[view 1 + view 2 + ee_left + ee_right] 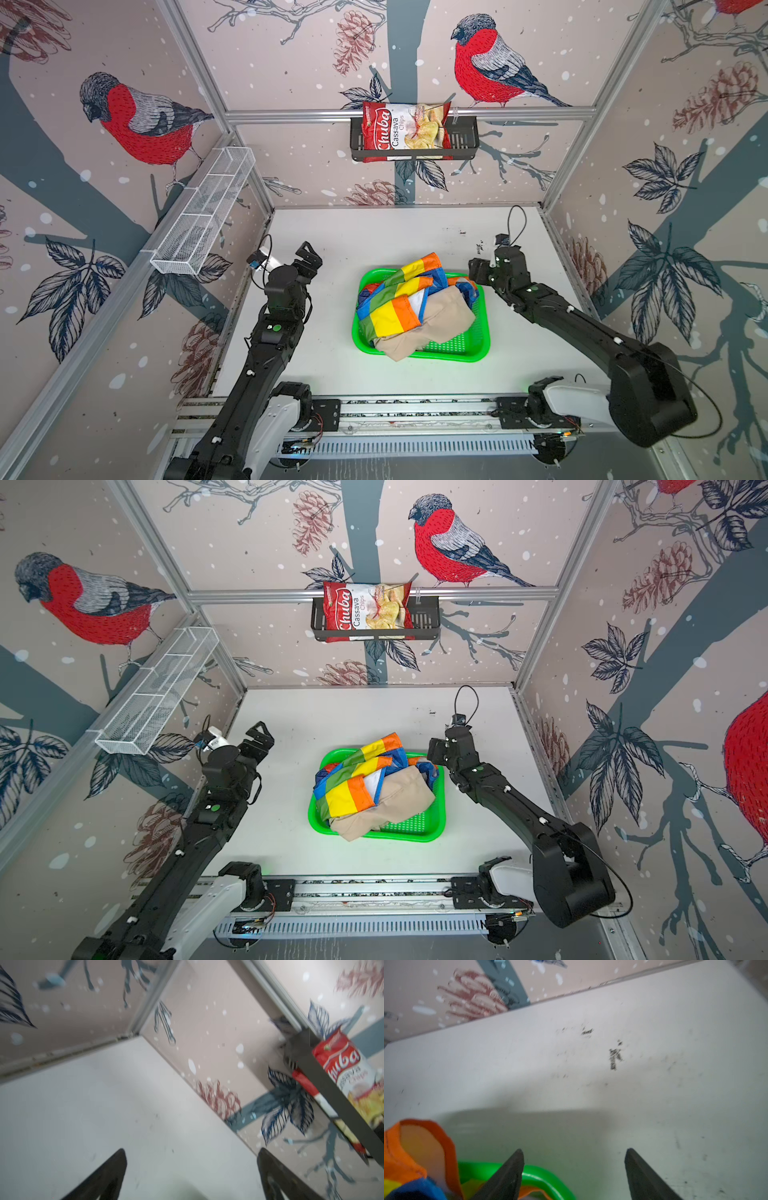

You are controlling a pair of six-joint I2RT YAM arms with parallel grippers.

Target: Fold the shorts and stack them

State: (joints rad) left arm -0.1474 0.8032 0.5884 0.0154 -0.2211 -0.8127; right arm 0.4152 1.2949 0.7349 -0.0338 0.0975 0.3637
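White desk (374, 232) holds the green basket (478, 353) where rainbow shorts (388, 316) lie tangled over beige shorts (444, 320); with left gripper (192, 1151) and right gripper (574, 1150) both spread empty, one pinch could drag both pairs.

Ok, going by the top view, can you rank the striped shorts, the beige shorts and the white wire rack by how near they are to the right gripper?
Seen in a top view, from the right gripper:
1. the rainbow-striped shorts: in the green basket, their right edge just beside the gripper.
2. the beige shorts: same basket, toward its front.
3. the white wire rack: on the left wall, far across.
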